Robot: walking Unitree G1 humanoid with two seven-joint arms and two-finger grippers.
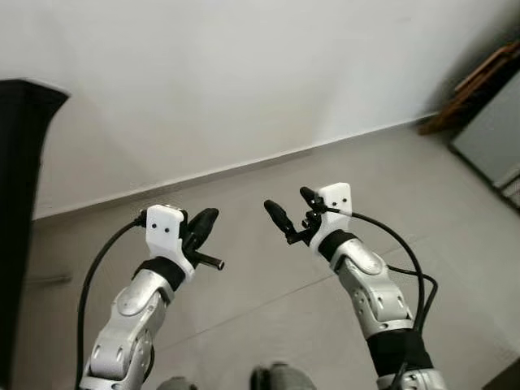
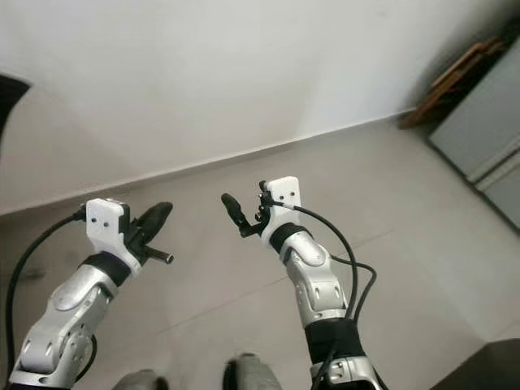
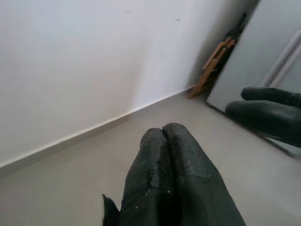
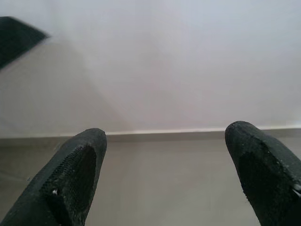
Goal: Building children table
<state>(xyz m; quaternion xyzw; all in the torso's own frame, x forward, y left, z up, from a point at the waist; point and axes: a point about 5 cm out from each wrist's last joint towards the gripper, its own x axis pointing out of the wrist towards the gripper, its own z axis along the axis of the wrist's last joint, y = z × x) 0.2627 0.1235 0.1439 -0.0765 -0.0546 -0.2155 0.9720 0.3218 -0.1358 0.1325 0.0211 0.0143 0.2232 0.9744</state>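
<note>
The children table could not be told for sure in these views. The only wooden thing was a frame of brown slats [image 1: 481,80] that leaned in the far right corner, between the white wall [image 1: 244,65] and a flat grey panel [image 1: 493,136]. It was well apart from both arms.

The left gripper [image 1: 209,217] was held up in the air above the floor. Its two black fingers [image 3: 174,188], rough and grainy on the surface with rounded tips, were pressed together with nothing between them. The right gripper [image 1: 288,199] was raised near it at about the same height. Its fingers [image 4: 75,174] stood wide apart and empty, with dimpled pads facing each other. Both arms were of silver metal with white plastic wrist blocks, and thin black cables [image 1: 413,260] looped beside them.

The floor [image 1: 268,313] was of smooth pale grey tiles with thin joints, and it lay open under and ahead of the grippers as far as the low skirting [image 1: 244,167] of the matte wall. On the far left a tall dark block [image 1: 20,179] with a sharp corner closed that side.
</note>
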